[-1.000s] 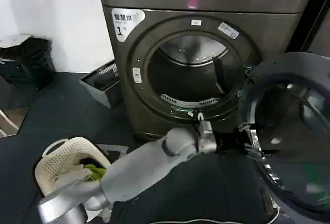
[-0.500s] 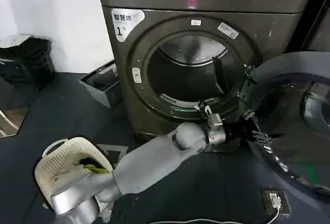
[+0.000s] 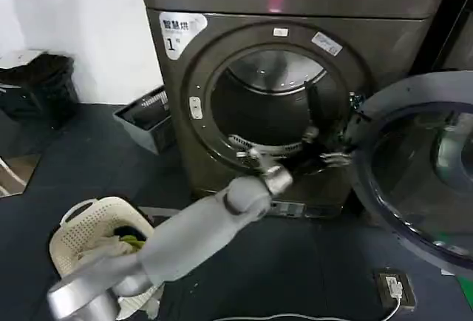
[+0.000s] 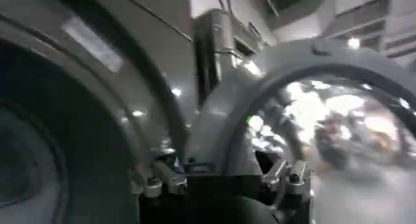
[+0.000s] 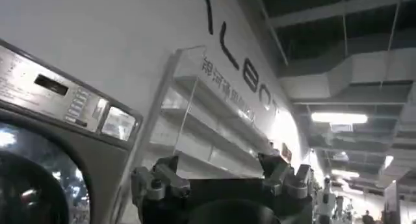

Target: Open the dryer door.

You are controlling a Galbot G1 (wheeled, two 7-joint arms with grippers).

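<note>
The dryer (image 3: 222, 62) is a dark grey-brown machine with a white corner sticker (image 3: 181, 29). Its drum opening (image 3: 273, 106) is uncovered. The dryer door (image 3: 421, 173), a chrome ring round dark glass, hangs swung out to the right. My left gripper (image 3: 330, 152) reaches across the lower right of the opening, close to the door's hinge-side edge. It is open and holds nothing. In the left wrist view, my left gripper (image 4: 221, 180) has its fingers wide apart, with the door (image 4: 325, 115) beyond them and the dryer front (image 4: 78, 115) beside it. My right gripper (image 5: 221, 176) is open and empty, pointing up at a wall.
A cream laundry basket (image 3: 89, 232) with clothes stands on the dark floor at the near left. A grey crate (image 3: 144, 117) and a black bin (image 3: 37, 84) stand left of the dryer. A plug block (image 3: 392, 288) lies on the floor below the door.
My left gripper has moved up and left, off the door's inner rim toward the drum opening. The door has swung further out to the right.
</note>
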